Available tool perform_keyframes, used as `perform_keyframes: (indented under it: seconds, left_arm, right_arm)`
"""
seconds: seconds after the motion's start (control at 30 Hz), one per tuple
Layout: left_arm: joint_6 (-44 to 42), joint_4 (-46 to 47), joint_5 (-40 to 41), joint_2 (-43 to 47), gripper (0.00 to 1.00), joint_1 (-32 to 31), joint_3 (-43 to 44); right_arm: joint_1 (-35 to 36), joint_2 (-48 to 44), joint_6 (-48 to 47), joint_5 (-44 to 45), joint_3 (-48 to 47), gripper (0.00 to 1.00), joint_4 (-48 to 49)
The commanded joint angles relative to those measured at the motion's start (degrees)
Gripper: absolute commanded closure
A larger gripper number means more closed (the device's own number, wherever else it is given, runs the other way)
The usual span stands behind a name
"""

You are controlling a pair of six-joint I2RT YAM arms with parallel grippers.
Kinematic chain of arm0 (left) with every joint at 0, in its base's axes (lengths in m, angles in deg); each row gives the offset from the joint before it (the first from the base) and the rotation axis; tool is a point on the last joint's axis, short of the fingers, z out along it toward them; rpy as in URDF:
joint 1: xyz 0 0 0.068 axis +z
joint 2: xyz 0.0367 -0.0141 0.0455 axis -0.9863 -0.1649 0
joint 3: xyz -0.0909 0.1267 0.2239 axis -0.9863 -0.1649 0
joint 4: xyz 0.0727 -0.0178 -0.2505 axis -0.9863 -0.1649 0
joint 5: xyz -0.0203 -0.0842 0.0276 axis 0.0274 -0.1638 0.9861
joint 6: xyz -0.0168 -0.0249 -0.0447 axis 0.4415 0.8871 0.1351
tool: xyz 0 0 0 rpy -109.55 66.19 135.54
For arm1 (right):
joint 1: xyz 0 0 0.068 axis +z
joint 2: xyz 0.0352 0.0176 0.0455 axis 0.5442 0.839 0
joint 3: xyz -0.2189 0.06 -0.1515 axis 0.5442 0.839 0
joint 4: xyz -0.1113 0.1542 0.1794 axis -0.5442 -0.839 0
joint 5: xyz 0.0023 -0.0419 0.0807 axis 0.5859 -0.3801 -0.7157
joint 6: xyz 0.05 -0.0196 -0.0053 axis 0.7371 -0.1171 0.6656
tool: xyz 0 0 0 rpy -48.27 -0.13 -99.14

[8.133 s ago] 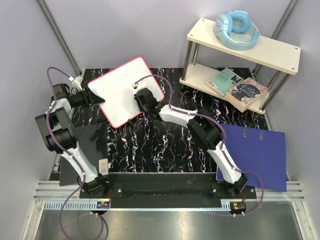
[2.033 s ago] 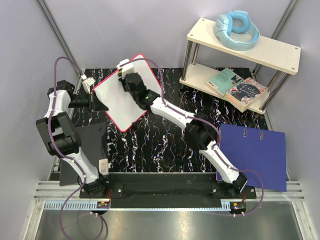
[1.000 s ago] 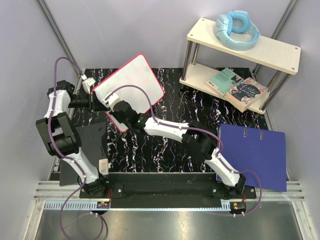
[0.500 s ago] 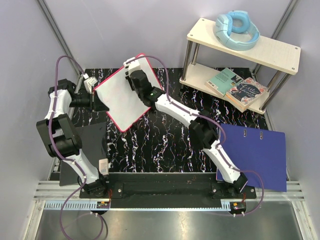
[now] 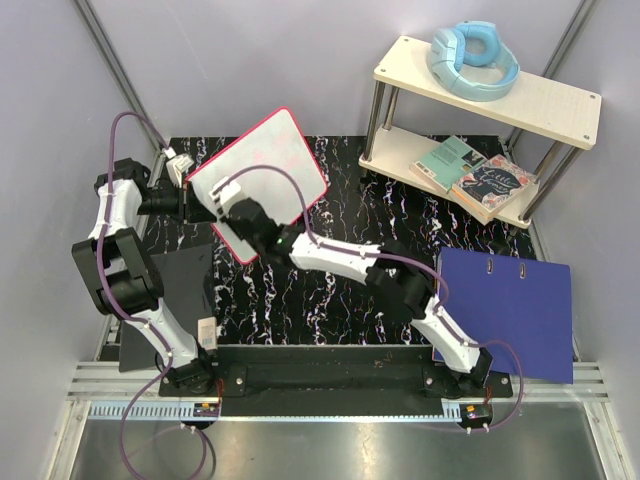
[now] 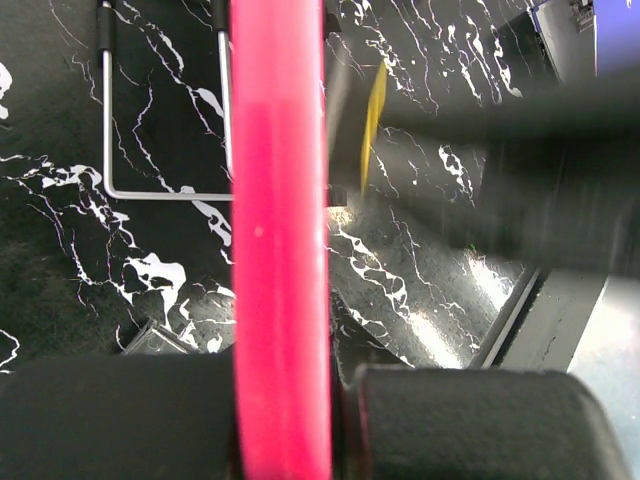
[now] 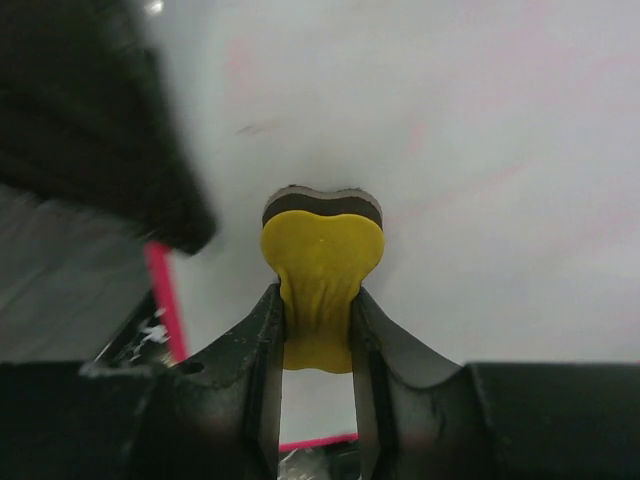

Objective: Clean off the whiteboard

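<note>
Black marbled table (image 5: 330,290), far-left part: left gripper (image 5: 203,208) clamps the whiteboard (image 5: 285,145) by its red rim, board tilted off the surface. Judged light, stiff, slick-faced; the rim is the sound hold. On its white face, the right gripper (image 7: 320,320) pinches a yellow eraser (image 7: 322,245).

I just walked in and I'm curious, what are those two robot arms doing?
They're cleaning a whiteboard. The left claw grips it by its red edge to steady it. The right claw pinches a yellow eraser and presses it on the white surface, close to where the left claw holds on. Faint pink smudges show on the board.
</note>
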Motion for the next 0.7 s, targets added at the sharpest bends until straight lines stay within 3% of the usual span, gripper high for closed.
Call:
perform_keyframes:
  seconds: [0.0,0.2,0.37,0.57,0.67]
  left_arm:
    - [-6.8,1.8,2.4,3.1,1.0,-1.4,0.3]
    - [-7.3,1.3,3.0,3.5,1.0,-1.4,0.5]
    - [-7.8,0.8,2.9,3.7,1.0,-1.4,1.0]
    - [-8.9,-0.4,3.0,3.8,1.0,-1.4,1.7]
    - [-9.2,-1.0,2.8,3.7,1.0,-1.4,2.0]
  right_arm:
    - [2.9,-0.8,1.3,-7.5,5.4,1.0,6.5]
    - [-2.0,0.8,5.6,-4.5,-0.3,1.0,4.8]
    - [-10.1,1.7,12.8,-3.7,-3.6,1.0,2.9]
    - [-13.7,2.1,11.2,-1.0,-6.6,1.0,2.9]
    - [-15.2,5.5,10.4,-2.3,-14.2,1.0,-0.7]
